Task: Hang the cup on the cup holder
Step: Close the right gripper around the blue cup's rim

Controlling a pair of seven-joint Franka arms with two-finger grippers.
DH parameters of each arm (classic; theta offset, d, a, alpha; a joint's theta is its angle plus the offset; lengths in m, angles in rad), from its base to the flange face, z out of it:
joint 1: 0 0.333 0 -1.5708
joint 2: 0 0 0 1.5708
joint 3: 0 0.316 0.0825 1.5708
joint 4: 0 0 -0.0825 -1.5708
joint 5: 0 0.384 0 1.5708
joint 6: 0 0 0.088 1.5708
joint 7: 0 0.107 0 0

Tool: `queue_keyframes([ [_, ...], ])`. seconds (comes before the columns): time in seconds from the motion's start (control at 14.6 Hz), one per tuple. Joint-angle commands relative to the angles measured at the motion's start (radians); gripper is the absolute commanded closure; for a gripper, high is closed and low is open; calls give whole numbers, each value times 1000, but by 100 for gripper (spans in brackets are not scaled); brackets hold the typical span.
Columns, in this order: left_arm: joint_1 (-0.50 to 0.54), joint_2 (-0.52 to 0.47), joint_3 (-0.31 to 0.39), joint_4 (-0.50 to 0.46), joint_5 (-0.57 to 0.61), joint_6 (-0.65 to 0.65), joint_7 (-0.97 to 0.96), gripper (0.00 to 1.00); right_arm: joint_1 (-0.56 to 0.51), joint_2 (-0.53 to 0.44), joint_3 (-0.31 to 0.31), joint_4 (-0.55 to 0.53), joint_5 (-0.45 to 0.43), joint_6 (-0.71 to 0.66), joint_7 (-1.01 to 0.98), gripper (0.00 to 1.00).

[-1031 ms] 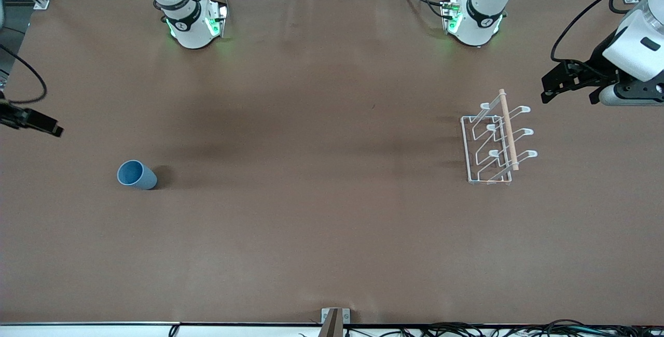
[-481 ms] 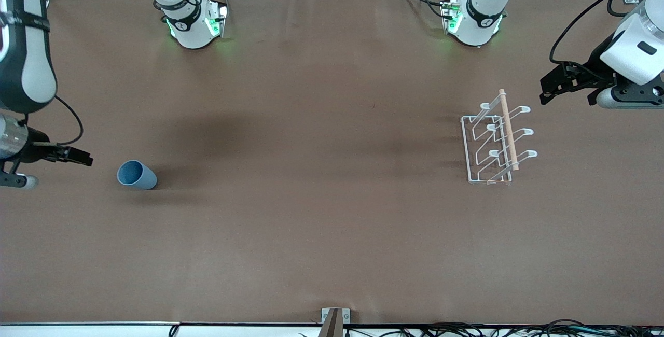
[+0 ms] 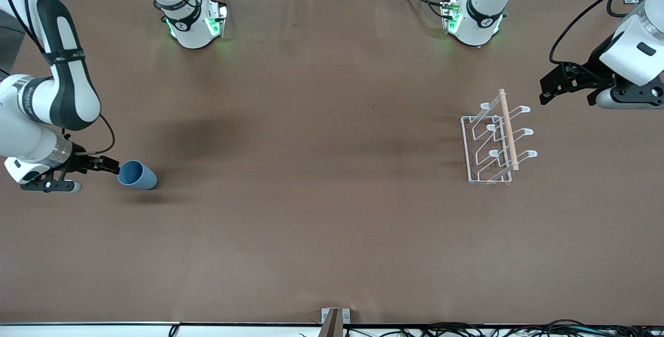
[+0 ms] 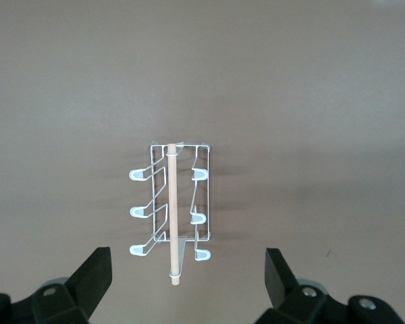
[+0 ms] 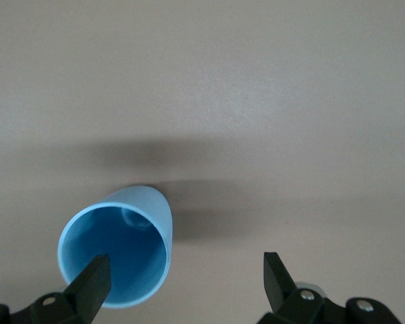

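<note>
- A light-blue tumbler [image 3: 137, 174] stands upright on the brown desk [image 3: 311, 171], toward the right arm's end, its open mouth facing up.
- The right claw sits at about nine o'clock from the tumbler's mouth in the front view, close to the rim, its two fingers spread wide and holding nothing. It looks lined up to take the cup by the rim, though no grip is made yet.
- The right wrist view shows what the front view cannot: the tumbler's hollow inside [image 5: 115, 255], and one finger [image 5: 91, 280] in front of the open mouth while the other stands clear to the side.
- The white wire cup holder [image 3: 495, 142], with a wooden rod [image 3: 508, 129] across its top, stands well apart from the tumbler, toward the left arm's end.
- The left claw [image 3: 552, 85] waits at about one o'clock from the holder, fingers spread and empty.
- The left wrist view shows all six looped prongs [image 4: 140, 212] of the holder [image 4: 179, 209] bare, three on each side of the rod, ready to take a cup.
</note>
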Motion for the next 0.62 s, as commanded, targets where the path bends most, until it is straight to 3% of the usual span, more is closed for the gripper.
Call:
queue_keyframes([
  [0.0,-3,-3,4,-2,9,-3,8,0,-8,32,12,-14,4,73,-19,0],
  [0.34,-3,-1,4,-4,9,-3,8,0,-6,74,14,-36,5,136,-31,1],
  [0.55,-3,-1,4,-4,11,-3,8,0,-5,75,20,-53,14,146,-30,11],
])
